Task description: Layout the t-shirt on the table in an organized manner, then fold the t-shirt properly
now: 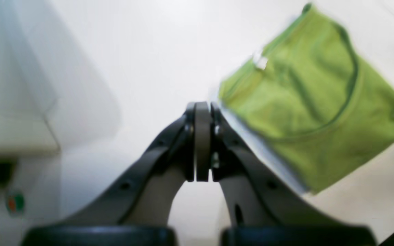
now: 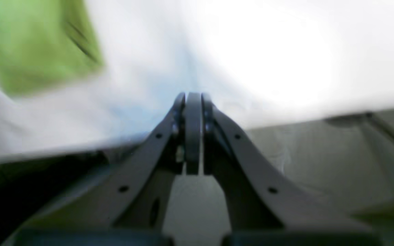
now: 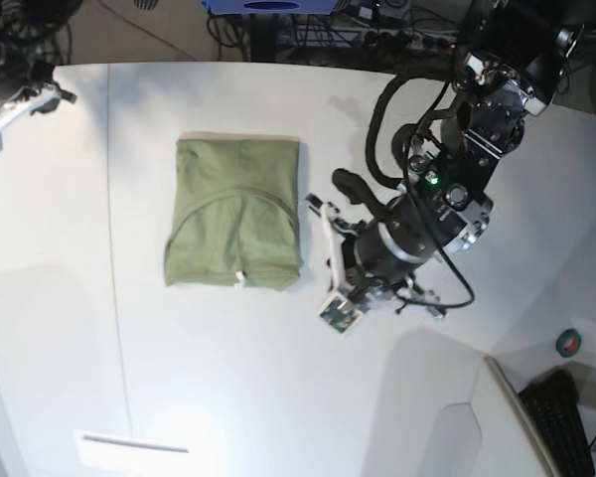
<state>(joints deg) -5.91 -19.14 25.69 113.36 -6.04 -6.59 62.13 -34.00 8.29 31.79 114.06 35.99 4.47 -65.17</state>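
one t-shirt [image 3: 234, 213] is in view, olive green, lying as a compact folded rectangle on the table [image 3: 278, 397], left of centre in the base view. its long axis runs from the top of that frame toward the bottom, with the small white tag [image 3: 240, 277] at the lower edge. two arms are counted. the left gripper [image 1: 202, 111] shows its jaws clenched together on nothing; in the left wrist view the shirt sits in the upper right of the frame, just beside the fingertips but apart from them. in the base view that arm stands right of centre, close to the shirt's right edge, so it is judged the nearer one. the right gripper [image 2: 193, 99] is likewise closed and empty; its view is badly blurred, and the shirt appears only as a green patch in the upper left, seemingly well apart from the fingertips. by its lie, the fold looks finished or nearly so.
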